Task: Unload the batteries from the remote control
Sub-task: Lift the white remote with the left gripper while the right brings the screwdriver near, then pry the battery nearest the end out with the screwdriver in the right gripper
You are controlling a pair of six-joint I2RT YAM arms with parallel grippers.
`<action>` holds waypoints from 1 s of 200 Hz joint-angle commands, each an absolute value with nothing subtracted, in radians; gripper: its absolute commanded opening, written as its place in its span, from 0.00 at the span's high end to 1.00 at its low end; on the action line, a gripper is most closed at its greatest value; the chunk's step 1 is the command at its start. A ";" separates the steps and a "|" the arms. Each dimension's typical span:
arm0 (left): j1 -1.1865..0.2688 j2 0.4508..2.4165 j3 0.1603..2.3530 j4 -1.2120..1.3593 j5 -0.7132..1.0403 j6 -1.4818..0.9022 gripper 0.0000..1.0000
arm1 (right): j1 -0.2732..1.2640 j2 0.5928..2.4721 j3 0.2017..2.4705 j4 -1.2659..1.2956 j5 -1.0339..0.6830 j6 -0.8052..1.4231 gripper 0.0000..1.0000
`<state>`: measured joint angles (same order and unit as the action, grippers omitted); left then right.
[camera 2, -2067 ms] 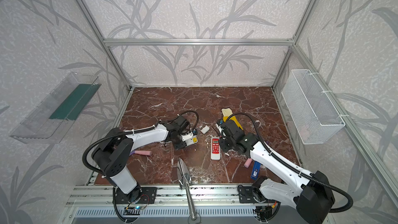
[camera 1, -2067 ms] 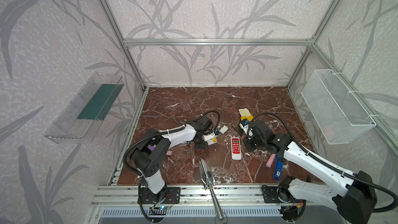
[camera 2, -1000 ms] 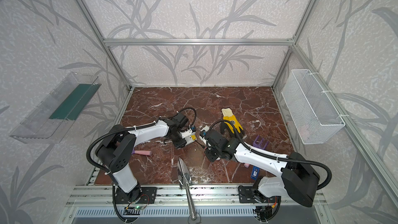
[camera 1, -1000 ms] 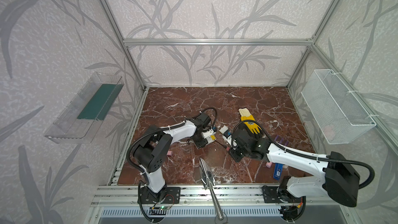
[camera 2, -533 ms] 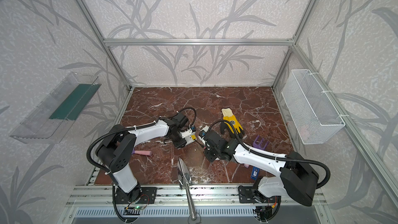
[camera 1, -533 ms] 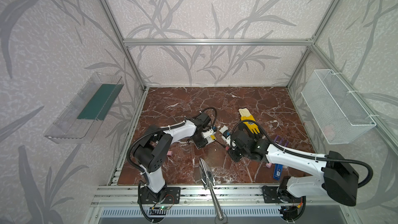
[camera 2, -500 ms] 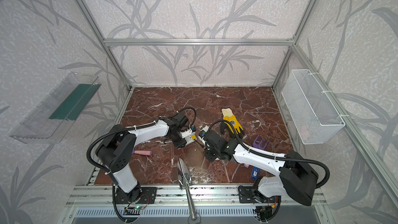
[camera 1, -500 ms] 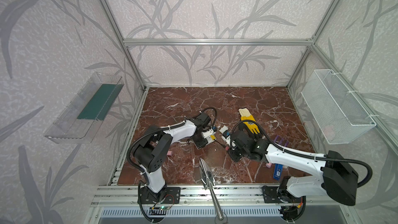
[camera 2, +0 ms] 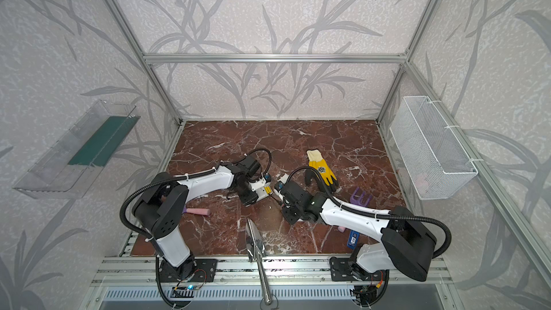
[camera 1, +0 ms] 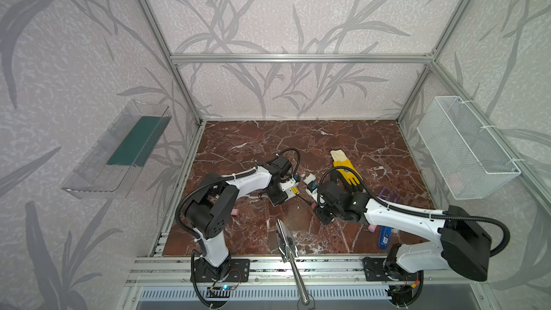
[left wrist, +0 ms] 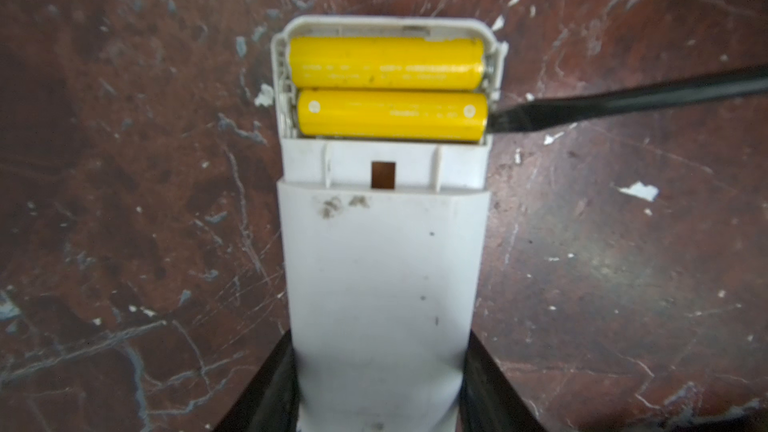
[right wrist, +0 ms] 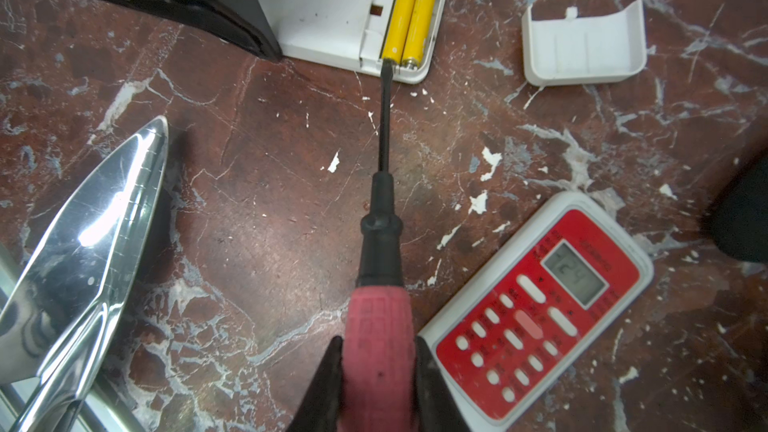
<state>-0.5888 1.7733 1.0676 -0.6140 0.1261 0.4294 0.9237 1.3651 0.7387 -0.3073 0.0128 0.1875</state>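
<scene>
My left gripper (left wrist: 378, 351) is shut on the white remote control (left wrist: 380, 268), which lies back up on the marble floor. Its compartment is uncovered and two yellow batteries (left wrist: 386, 63) (left wrist: 390, 115) lie side by side inside. My right gripper (right wrist: 378, 351) is shut on the pink handle of a screwdriver (right wrist: 380, 326). The black blade tip (right wrist: 386, 68) touches the end of the battery nearer the remote's body. In both top views the left gripper (camera 1: 286, 193) and the right gripper (camera 1: 320, 204) face each other mid-floor.
The loose white battery cover (right wrist: 582, 51) lies beside the remote. A second remote with a red face (right wrist: 540, 309) sits near my right gripper. A steel trowel (camera 1: 286, 240), a yellow glove (camera 1: 346, 171), a purple garden tool with a pink handle and a blue item (camera 1: 384, 237) are on the floor.
About two seconds ago my right gripper was farther right; it swung left with the screwdriver to the white remote. In the last half second only my right arm moved slightly.
</scene>
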 commanded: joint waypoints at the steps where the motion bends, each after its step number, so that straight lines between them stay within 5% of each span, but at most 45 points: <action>1: -0.584 1.802 1.074 -0.652 0.156 0.436 0.49 | 0.931 1.389 0.745 -0.276 0.038 0.187 1.00; 200: -0.584 1.802 1.079 -0.722 0.208 0.490 0.52 | 0.986 1.510 0.566 0.119 0.146 0.416 1.00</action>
<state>-0.5709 1.7767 1.0744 -0.6266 0.1539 0.4362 0.9897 1.4883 0.5903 0.0078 0.0849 0.3649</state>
